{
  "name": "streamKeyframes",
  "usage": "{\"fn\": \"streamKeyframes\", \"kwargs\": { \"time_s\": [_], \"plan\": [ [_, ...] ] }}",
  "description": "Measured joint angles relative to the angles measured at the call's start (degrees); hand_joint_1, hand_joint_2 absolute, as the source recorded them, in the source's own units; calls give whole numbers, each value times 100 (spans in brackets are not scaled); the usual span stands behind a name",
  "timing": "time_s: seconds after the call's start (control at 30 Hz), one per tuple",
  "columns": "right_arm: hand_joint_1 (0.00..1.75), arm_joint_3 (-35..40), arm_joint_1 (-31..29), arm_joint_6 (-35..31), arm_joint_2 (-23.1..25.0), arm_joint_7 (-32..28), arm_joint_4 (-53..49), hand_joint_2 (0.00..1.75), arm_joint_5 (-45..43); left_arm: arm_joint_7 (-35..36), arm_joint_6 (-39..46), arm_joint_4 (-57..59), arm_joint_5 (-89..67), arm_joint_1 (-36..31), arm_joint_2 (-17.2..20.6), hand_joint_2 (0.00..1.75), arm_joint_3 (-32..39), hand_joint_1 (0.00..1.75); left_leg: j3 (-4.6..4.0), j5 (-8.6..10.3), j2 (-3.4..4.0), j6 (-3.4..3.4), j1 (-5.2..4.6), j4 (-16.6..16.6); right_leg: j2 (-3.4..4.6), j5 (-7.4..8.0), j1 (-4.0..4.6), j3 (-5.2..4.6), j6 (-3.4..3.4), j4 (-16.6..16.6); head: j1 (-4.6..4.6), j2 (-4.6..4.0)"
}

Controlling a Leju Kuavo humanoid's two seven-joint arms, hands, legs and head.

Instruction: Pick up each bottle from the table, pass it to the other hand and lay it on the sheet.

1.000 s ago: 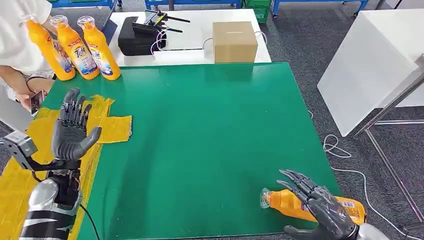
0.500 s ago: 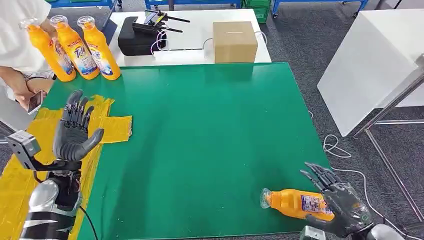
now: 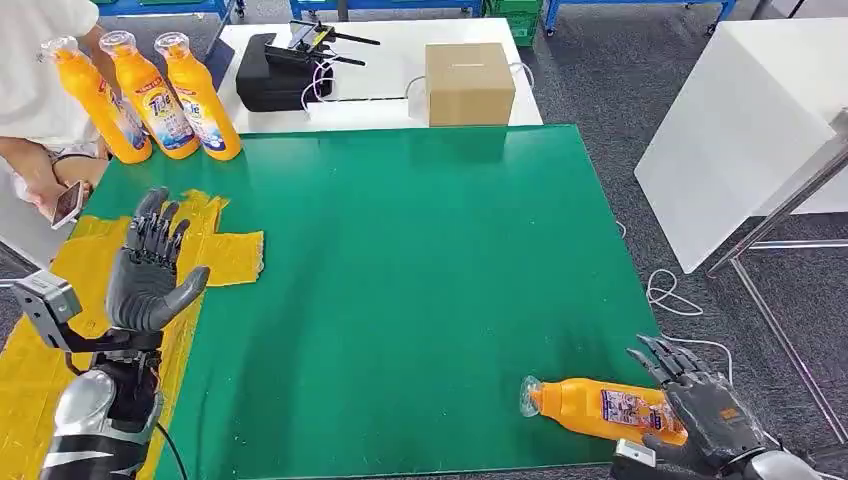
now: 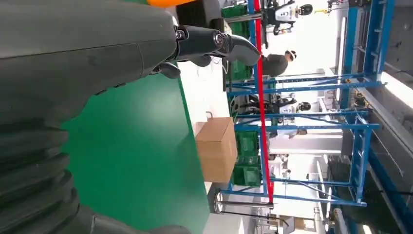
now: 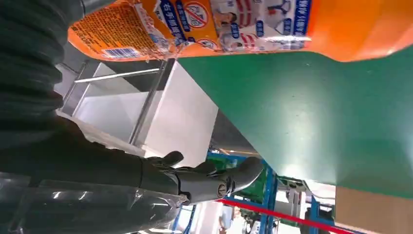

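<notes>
right hand (image 3: 712, 415), fingers spread and empty, sits just beside the orange bottle (image 3: 600, 406) lying near the green table's (image 3: 420, 260) front edge. left hand (image 3: 148, 272) waits open. a clumsy grasp could roll the bottle off.

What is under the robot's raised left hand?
Under the left hand lies the yellow sheet, spread on the green mat. The hand and arm cover part of the sheet.

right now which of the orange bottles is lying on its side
The bottle at the green mat's near edge, beside the right hand. The three bottles at the far left corner stand upright.
</notes>
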Motion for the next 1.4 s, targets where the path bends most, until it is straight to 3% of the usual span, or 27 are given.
{"fn": "streamKeyframes", "kwargs": {
  "time_s": [0.2,0.4,0.43,0.5,0.57,1.27,1.3,1.4],
  "plan": [
    [0,68,1,241,-173,271,186,175,-20,13,-13,0,0,13,-4,175,0,0,0,0,0,0,0,0,0,0,0,0,0,0,0,0],
    [0,223,246,612,-830,721,302,175,-240,22,-42,0,2,12,-7,175,-2,0,0,-1,0,2,-2,0,0,0,-3,1,0,0,0,0],
    [30,247,273,623,-902,730,312,175,-253,24,-44,0,2,11,-7,175,-2,0,1,-3,4,4,-3,1,1,0,-3,1,1,-1,2,0],
    [143,282,303,656,-992,776,330,175,-260,24,-44,0,4,12,-7,175,-2,0,2,-5,4,7,-3,1,2,0,-3,0,1,-1,0,0],
    [175,330,285,717,-1049,893,378,175,-260,26,-54,0,9,12,-7,175,-4,0,2,-5,4,7,-3,1,1,0,-2,0,1,-1,-2,0],
    [175,1019,-886,743,-785,736,1589,175,-68,57,-24,103,26,-109,-48,175,-85,0,74,-16,70,12,-2,0,56,6,1,56,2,-5,2,0],
    [141,1027,-910,739,-771,736,1604,175,-68,57,-24,103,26,-109,-50,175,-87,0,75,-16,71,12,-2,0,57,6,1,56,2,-5,0,0],
    [161,1054,-947,723,-745,736,1648,175,-55,57,-22,114,26,-113,-50,175,-92,0,78,-16,72,12,-2,0,59,6,1,59,2,-5,0,0]
  ]
}}
